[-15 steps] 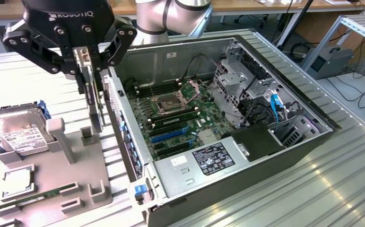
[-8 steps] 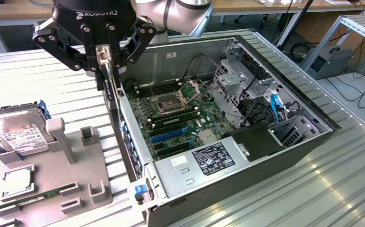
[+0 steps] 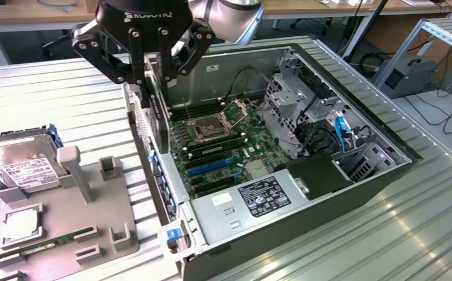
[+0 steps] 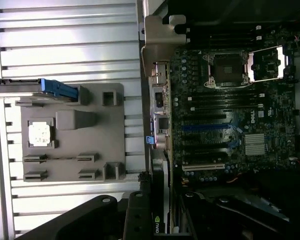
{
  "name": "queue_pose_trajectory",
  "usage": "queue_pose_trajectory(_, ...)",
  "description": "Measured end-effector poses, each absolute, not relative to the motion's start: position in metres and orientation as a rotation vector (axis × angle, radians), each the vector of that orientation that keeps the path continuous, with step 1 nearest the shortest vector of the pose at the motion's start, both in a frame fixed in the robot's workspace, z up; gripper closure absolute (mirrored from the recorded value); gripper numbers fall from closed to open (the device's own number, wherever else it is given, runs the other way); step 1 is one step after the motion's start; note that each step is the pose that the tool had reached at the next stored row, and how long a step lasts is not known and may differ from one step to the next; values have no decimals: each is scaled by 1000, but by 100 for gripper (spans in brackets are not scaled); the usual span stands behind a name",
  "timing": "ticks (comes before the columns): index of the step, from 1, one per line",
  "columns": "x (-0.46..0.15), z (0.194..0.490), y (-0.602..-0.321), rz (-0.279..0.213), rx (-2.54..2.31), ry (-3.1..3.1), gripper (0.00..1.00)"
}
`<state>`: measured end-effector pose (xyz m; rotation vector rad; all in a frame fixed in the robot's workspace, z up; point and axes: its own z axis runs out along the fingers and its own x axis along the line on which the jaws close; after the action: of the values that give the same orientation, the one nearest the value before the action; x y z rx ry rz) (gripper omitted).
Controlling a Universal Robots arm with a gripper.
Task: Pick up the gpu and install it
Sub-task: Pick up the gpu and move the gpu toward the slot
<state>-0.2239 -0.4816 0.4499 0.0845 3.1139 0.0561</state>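
My gripper (image 3: 153, 79) hangs over the open computer case (image 3: 382, 140), at its edge on the exterior view's left. It is shut on the gpu (image 3: 158, 120), a thin black card held on edge and pointing down. The card's lower end sits just above the case wall, beside the motherboard (image 3: 218, 146). In the wrist view the gpu (image 4: 160, 185) shows edge-on, with a green logo near my fingers (image 4: 137, 220). It lies in line with the case's rear wall, a little off the blue slot (image 4: 205, 127) and the long slots around it.
A grey fixture tray (image 3: 93, 211) lies on the exterior view's left, holding a silver hard drive (image 3: 19, 167), a processor chip (image 3: 23, 225) and a green RAM stick (image 3: 46, 243). Inside the case stand a drive cage (image 3: 288, 99), cables (image 3: 339, 132) and a power supply (image 3: 257, 199).
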Motion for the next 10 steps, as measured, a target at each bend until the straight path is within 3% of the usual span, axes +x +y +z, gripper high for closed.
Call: queue_pose_trajectory(10, -183, 450, -481, 56, 85, 3114, 73)
